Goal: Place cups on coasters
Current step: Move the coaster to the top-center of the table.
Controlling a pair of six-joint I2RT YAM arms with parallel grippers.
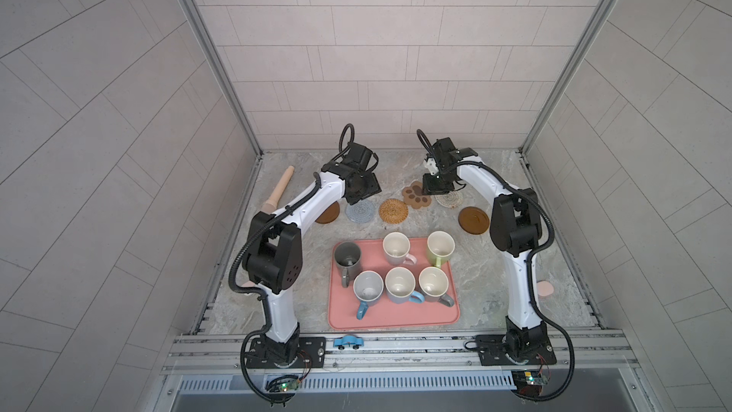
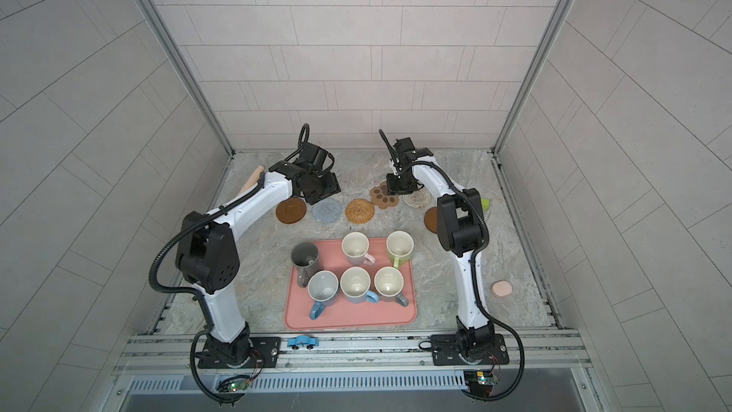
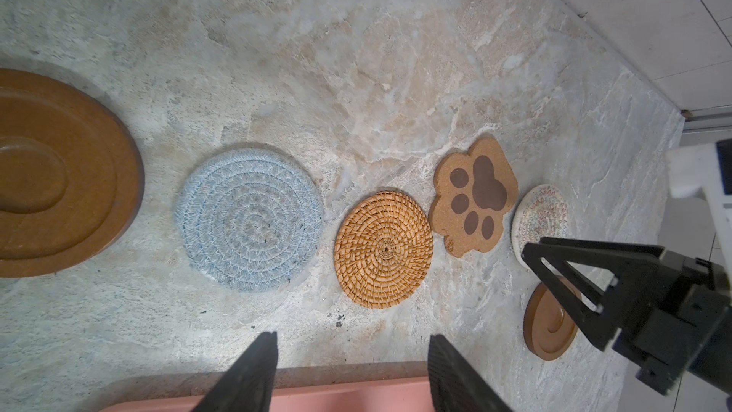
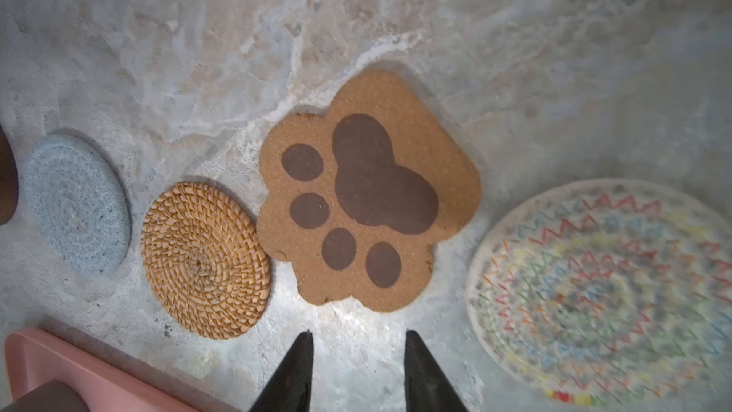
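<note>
In both top views a marbled grey-and-beige worktop (image 1: 481, 271) sits in a booth of pale tiled walls (image 1: 376, 53) with metal corner posts (image 1: 212, 53). A pink tray (image 1: 396, 319) lies at the middle of the near edge, and all six cups (image 1: 400, 285) stand upright on it. The coasters (image 1: 393, 211) lie bare in a loose row across the far half, one wooden disc (image 1: 329, 216) partly hidden by the left arm (image 1: 313, 200). A wooden stick (image 1: 279, 194) lies by the left edge, a blue toy car (image 1: 348, 342) on the front rail (image 1: 416, 350).

The left wrist view shows veined stone, a strip of tiled wall beyond the worktop's edge, and the left tool (image 3: 352, 336) with jaws apart and nothing between, over the tray's far rim.

The right wrist view shows the right tool (image 4: 358, 332), jaws likewise apart and empty, above bare stone just short of the paw coaster (image 4: 368, 192); the cream woven coaster (image 4: 602, 291) is blurred.
</note>
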